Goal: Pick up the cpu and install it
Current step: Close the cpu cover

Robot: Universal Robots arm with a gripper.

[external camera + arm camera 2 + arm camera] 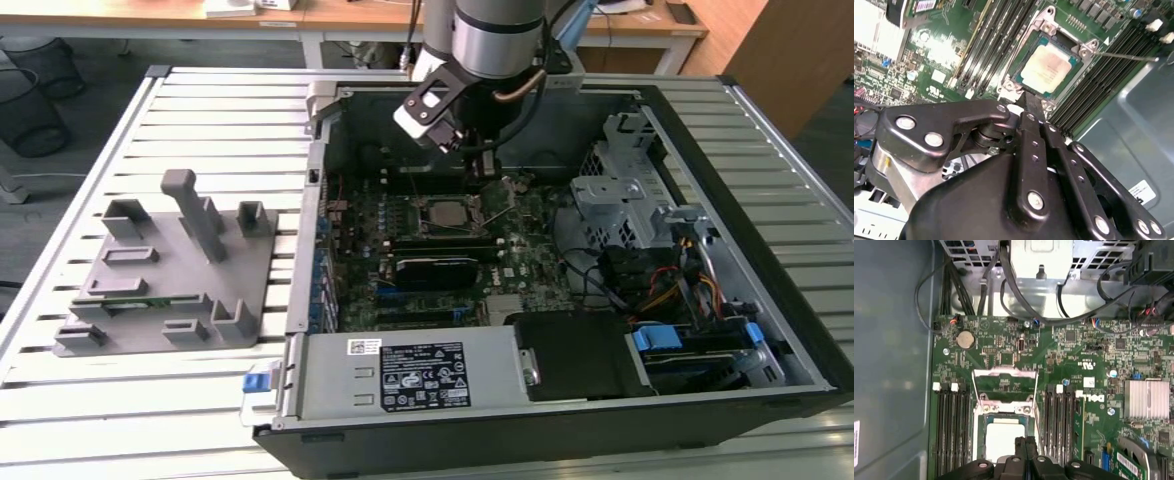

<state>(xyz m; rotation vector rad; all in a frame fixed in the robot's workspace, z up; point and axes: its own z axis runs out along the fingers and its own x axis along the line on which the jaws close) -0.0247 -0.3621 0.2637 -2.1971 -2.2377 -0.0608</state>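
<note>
One gripper [1024,441], shut and empty, hangs close above the seated cpu [1005,437].
Its fingers are pressed together with nothing between them. The cpu lies flat in the motherboard socket [978,425], silver top up, flanked by memory slots [951,425]. The socket's metal frame [1004,376] stands swung open inside the open computer case [561,440].

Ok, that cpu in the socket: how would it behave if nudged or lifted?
The cpu looks like a rigid flat plate, so likely stiff and not apt to roll. Its smooth metal top probably offers slippery grip. Sitting recessed in the socket, it would likely resist sideways pushes.
</note>
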